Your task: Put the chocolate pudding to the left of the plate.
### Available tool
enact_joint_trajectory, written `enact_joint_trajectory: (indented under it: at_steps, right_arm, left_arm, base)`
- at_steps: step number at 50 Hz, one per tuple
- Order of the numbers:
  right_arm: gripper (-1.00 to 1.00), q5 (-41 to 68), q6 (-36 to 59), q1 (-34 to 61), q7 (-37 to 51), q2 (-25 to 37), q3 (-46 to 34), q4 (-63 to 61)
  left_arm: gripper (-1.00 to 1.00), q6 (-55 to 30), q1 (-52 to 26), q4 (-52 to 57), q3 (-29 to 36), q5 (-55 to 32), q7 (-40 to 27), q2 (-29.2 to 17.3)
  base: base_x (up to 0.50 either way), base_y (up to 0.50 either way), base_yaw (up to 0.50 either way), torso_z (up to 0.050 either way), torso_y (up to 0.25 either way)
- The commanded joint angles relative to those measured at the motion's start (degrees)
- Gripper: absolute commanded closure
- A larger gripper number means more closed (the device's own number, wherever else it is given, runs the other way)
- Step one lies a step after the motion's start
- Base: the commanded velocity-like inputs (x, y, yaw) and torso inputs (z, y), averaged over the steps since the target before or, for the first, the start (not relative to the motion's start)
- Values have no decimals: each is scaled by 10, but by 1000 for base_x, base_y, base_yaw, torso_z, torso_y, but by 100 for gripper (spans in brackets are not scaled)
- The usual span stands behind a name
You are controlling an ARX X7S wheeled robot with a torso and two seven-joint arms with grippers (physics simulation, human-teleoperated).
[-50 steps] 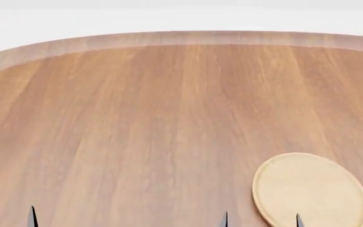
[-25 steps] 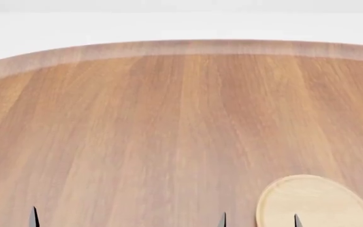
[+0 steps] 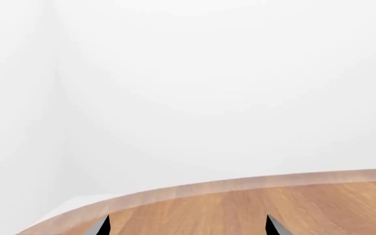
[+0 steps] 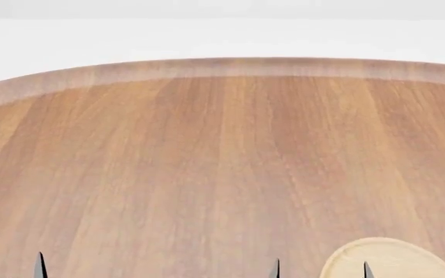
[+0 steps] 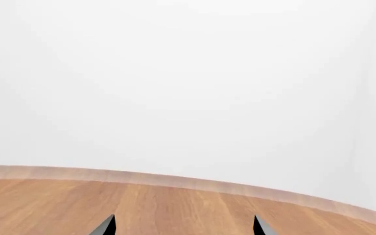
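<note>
One plate (image 4: 393, 259) is the only object showing on the table (image 4: 207, 162), a pale tan wooden disc with a slightly raised rim, lying flat at the near right of the head view and cut off by the lower edge of that picture; the part of it that shows carries nothing. The chocolate pudding appears in none of the three views, so its place cannot be told. The table is a broad round top of warm brown wood grain with a lighter band along its far edge, and beyond it only plain white surroundings show. Both arms sit low at the near side, with just dark fingertips poking up into the head view: one tip (image 4: 41, 265) at the near left belongs to the left claw, and two tips at the near right belong to the right claw (image 4: 321, 269), the outer one standing in front of the plate's near-left part. In the left wrist view the left claw (image 3: 186, 225) has its two tips spread wide apart with bare table between them, holding nothing. In the right wrist view the right claw (image 5: 182, 225) is likewise spread wide over bare wood and grips nothing. Both wrist views look level across the table toward its far rim.
</note>
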Motion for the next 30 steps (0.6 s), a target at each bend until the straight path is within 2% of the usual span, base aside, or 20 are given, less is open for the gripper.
enact_joint_trajectory:
  at_steps: [1,3,5,6,8,10,12,13,14,15,16,17,20,23,26,28,30]
  right_arm:
    - [-100,65,5,0,-28,27,22,-35]
    - [-100,44,14,-1,-16,37,35,-59]
    - [-100,45,74,11,-19,56,56,-110]
    - [-100,45,95,22,-35,86,73,-158]
    - [-100,41,120,28,-42,97,75,-178]
    - [-100,49,236,95,-68,147,129,-238]
    - [-100,139,324,151,-106,188,194,-270]
    - [-100,146,335,164,-94,213,190,-271]
    - [-100,232,375,207,-69,280,217,-271]
    - [-100,315,373,220,-28,327,212,-271]
    - [-100,401,398,258,-30,376,221,-271]
    - [-100,437,406,280,-32,405,215,-270]
    - [-100,449,419,337,-88,471,175,-253]
    - [-100,521,412,399,-207,503,169,-177]
    - [-100,514,344,375,-349,540,162,-149]
    - [-100,525,355,394,-372,543,145,-134]
    - [-100,493,329,386,-440,559,115,-129]
  left_arm:
    - [-100,8,0,-1,1,0,-7,-4]
    - [-100,5,-1,-2,-3,-17,-2,-6]
    - [-100,7,1,2,-4,-12,-6,-6]
    - [-100,4,0,1,-2,-11,-6,-6]
    - [-100,5,-1,-2,0,-10,-7,-6]
    - [-100,5,-4,-7,-1,-14,-7,-5]
    - [-100,5,-4,-5,-1,-12,-8,-7]
    - [-100,4,-4,-3,-2,-14,-8,-8]
    - [-100,1,-5,-5,-1,-14,-9,-8]
    - [-100,3,-6,-8,-1,-14,-9,-8]
    - [-100,2,-6,-7,-1,-15,-9,-8]
    - [-100,3,-5,-6,-1,-16,-9,-9]
    - [-100,1,-7,-7,0,-21,-8,-10]
    - [-100,1,-7,-7,-1,-23,-8,-11]
    - [-100,2,-10,-11,-1,-25,-8,-12]
    - [-100,1,-12,-13,0,-27,-8,-12]
    - [-100,2,-15,-19,1,-29,-8,-11]
  base:
    - [0,0,0,0,0]
    - [0,0,0,0,0]
    - [0,0,0,0,5]
    - [0,0,0,0,0]
    - [0,0,0,0,0]
    - [0,0,0,0,0]
    - [0,0,0,0,0]
    - [0,0,0,0,0]
    - [0,0,0,0,0]
    - [0,0,0,0,0]
    - [0,0,0,0,0]
    - [0,0,0,0,0]
    - [0,0,0,0,0]
    - [0,0,0,0,0]
    - [0,0,0,0,0]
    - [0,0,0,0,0]
    - [0,0,0,0,0]
